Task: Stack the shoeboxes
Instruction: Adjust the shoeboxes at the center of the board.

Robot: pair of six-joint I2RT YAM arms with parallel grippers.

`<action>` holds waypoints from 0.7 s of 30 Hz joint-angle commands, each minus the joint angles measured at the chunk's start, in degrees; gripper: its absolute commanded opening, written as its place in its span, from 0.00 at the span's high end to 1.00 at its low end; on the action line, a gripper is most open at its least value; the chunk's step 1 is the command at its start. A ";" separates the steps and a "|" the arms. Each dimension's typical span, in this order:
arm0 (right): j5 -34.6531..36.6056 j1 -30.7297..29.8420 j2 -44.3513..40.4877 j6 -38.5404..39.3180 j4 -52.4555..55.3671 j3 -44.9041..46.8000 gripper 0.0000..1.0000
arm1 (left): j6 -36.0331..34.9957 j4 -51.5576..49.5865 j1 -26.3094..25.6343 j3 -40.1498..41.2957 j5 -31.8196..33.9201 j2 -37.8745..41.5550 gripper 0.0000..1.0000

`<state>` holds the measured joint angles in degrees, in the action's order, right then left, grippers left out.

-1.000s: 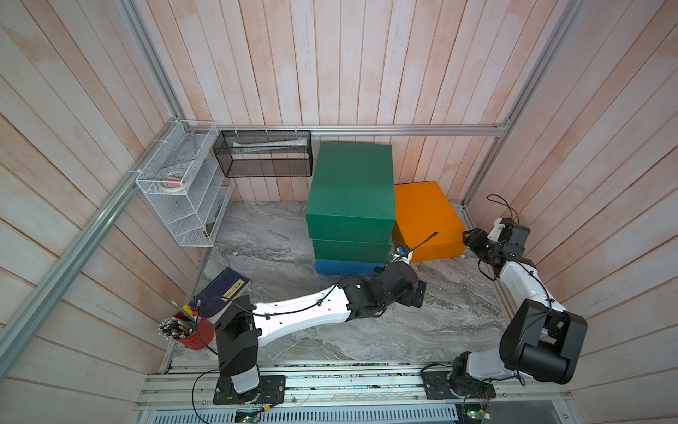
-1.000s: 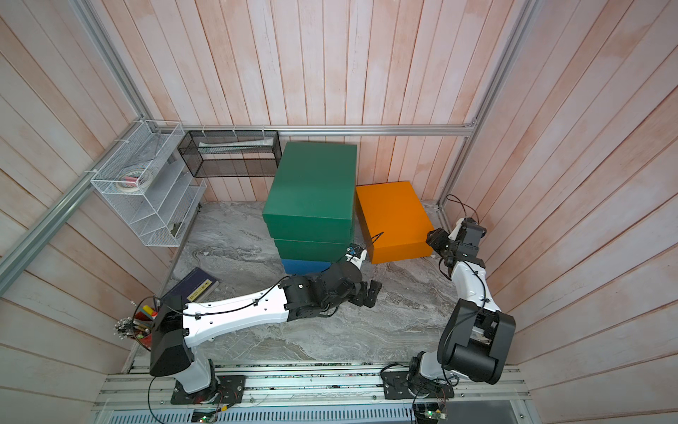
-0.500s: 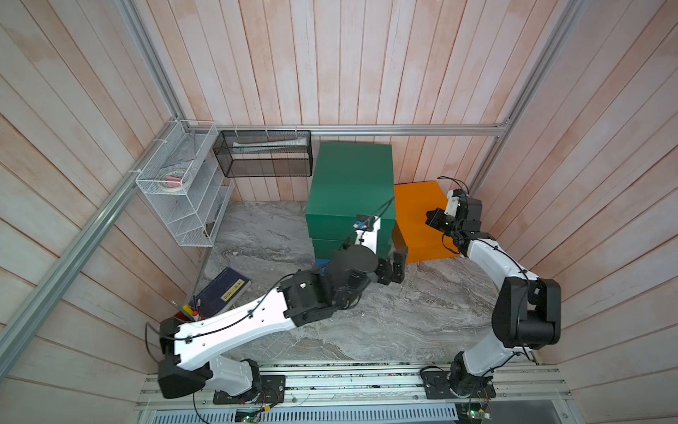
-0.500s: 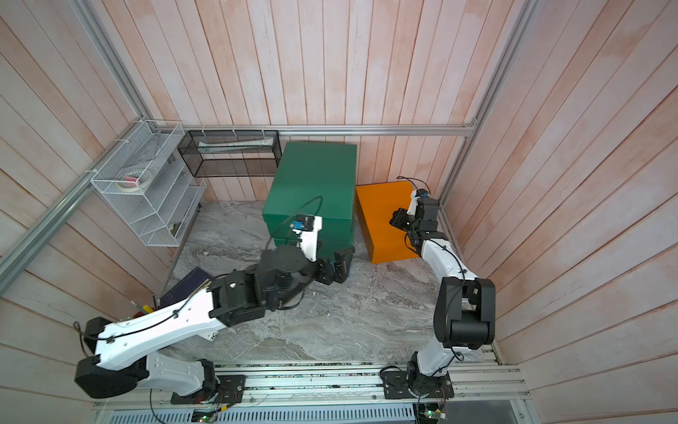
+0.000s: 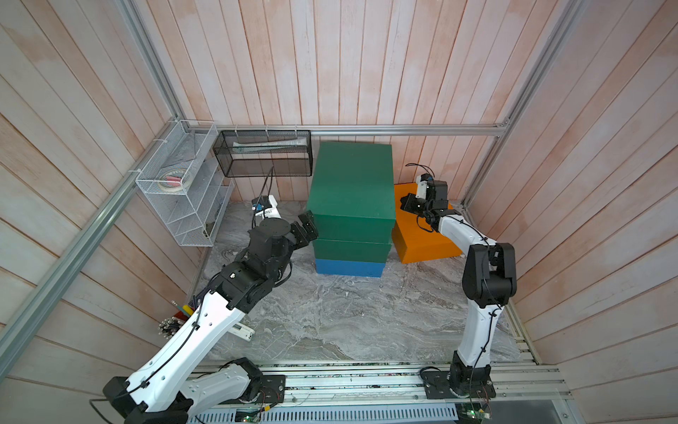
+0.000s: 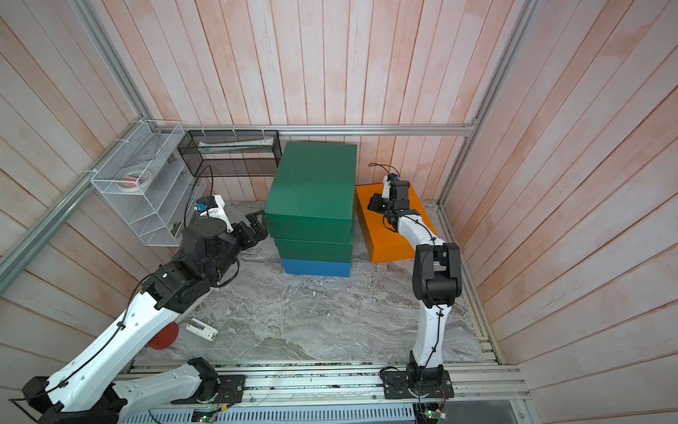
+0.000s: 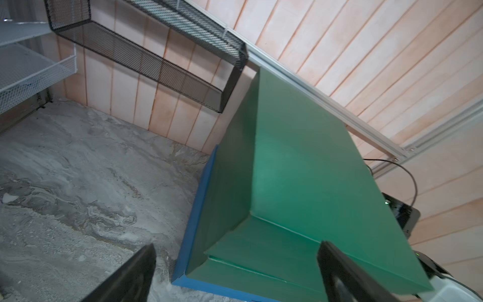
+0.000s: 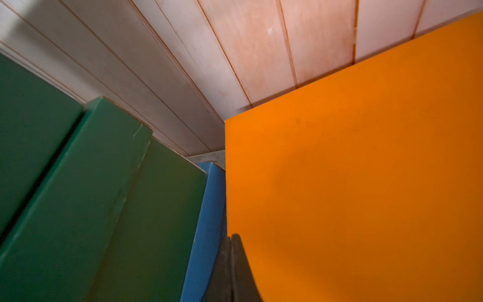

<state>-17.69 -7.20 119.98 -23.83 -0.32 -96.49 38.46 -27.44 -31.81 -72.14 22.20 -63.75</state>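
Observation:
Three shoeboxes stand stacked against the back wall: a blue one (image 5: 348, 268) at the bottom, a dark green one (image 5: 352, 249) on it, and another dark green one (image 5: 350, 180) on top. Right of the stack, an orange shoebox (image 5: 422, 238) lies on the floor. My left gripper (image 5: 308, 227) is open at the top green box's near left corner; in the left wrist view that corner (image 7: 300, 170) lies between the wide fingers (image 7: 236, 245). My right gripper (image 5: 405, 202) is shut on nothing, its tips (image 8: 231, 236) at the orange lid's (image 8: 352, 170) edge beside the stack.
A white wire shelf (image 5: 179, 187) hangs on the left wall and a black mesh basket (image 5: 264, 154) on the back wall. A red cup of pens (image 6: 163, 336) and a small white object (image 6: 201, 328) lie near the left arm. Wooden walls close in on three sides.
My left arm swung from the stack's front right round to its left side, still open. My right gripper moved from the orange box's near right corner across to its stack-side edge and shut.

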 commanded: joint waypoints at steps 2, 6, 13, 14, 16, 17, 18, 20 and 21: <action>-2.79 -1.41 3.98 0.82 3.41 -4.72 1.00 | 5.39 2.76 12.17 6.28 -17.85 -2.01 0.00; -4.34 -1.85 7.09 -0.38 5.06 -8.13 1.00 | 6.85 6.81 18.68 8.73 -24.51 -5.25 0.00; -4.80 -2.67 10.97 -1.42 9.13 -13.38 1.00 | 7.06 11.17 24.04 6.57 -31.50 -17.00 0.00; -4.35 -2.78 11.56 -1.56 10.06 -14.01 1.00 | 7.32 12.13 24.31 6.39 -31.92 -18.90 0.00; -3.71 -3.04 12.64 -2.36 10.85 -15.19 1.00 | 7.51 13.97 24.43 5.75 -32.47 -21.77 0.00; -3.48 -3.21 13.34 -2.76 11.21 -16.15 1.00 | 7.75 14.68 24.43 5.53 -32.40 -23.01 0.00; -3.06 -3.42 14.00 -3.07 11.98 -17.17 1.00 | 7.86 15.38 24.43 5.37 -32.41 -23.78 0.00; -1.54 -4.15 15.96 -3.32 14.38 -20.23 1.00 | 7.56 16.25 24.43 5.18 -31.76 -25.31 0.00; -0.12 -4.54 16.84 -3.47 15.66 -21.77 1.00 | 7.22 16.32 24.43 4.87 -31.27 -25.93 0.00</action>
<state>-20.62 -10.41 134.26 -26.15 10.63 -114.91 45.71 -14.68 -7.51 -65.04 -8.34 -88.95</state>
